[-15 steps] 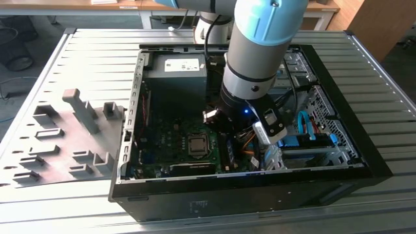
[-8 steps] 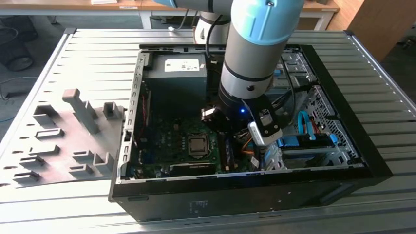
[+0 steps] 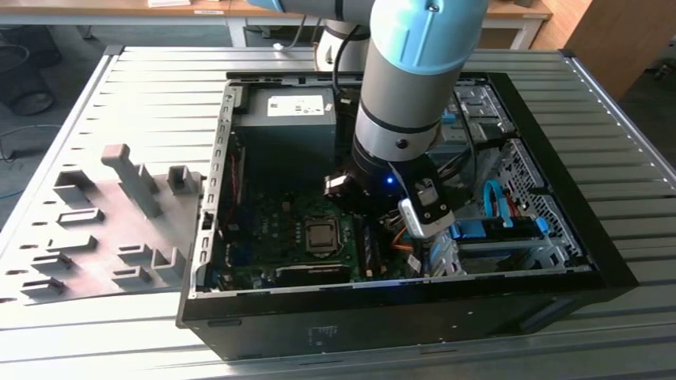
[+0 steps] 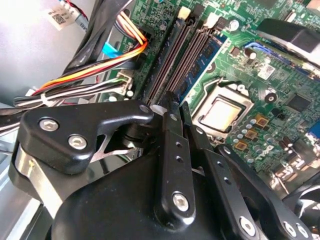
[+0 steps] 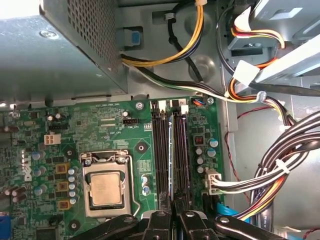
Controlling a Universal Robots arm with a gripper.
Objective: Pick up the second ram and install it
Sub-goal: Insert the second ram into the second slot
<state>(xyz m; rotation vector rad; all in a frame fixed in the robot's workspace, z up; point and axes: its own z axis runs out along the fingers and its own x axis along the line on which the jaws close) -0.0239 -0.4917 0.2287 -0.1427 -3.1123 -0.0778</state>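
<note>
Exterior view: the arm reaches down into the open computer case (image 3: 591, 261), beside the processor (image 3: 320, 235). Second wrist view: the tool (image 4: 176, 107) is pinched nearly closed over the memory slots (image 4: 172, 55), with the second ram (image 4: 206, 52) seated alongside. First wrist view: the second ram (image 5: 170, 150) stands edge-on between slots right of the processor (image 5: 105, 189).

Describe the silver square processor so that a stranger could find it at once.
Look inside the open black computer case, at the green motherboard. The silver square processor sits in a metal-framed socket beside the long black memory slots; it alone is a flat shiny plate.
</note>
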